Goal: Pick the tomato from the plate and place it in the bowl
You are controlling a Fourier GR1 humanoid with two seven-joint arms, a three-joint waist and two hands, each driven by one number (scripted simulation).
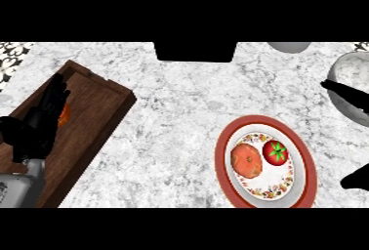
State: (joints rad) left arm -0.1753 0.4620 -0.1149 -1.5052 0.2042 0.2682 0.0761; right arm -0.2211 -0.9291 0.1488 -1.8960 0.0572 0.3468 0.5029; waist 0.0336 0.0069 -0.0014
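A red tomato (pixel 275 152) with a green stem lies on a round plate (pixel 227 146) with a red rim and a flowered inner band, low on the right. Beside it on the plate lies a larger orange fruit (pixel 246 160). A grey bowl (pixel 336 68) stands at the right edge, above the plate. My right hand (pixel 349 97) shows only partly at the right edge. One straight finger crosses the bowl's front, and the thumb (pixel 358 178) shows lower down, right of the plate. It holds nothing. My left hand (pixel 36 128) rests open at the far left, fingers up.
A dark wooden board (pixel 97 110) lies at an angle under my left hand, with a small orange thing (pixel 65 114) on it, partly hidden by the fingers. A black block (pixel 196 51) and a grey round object (pixel 290 46) stand at the counter's far edge.
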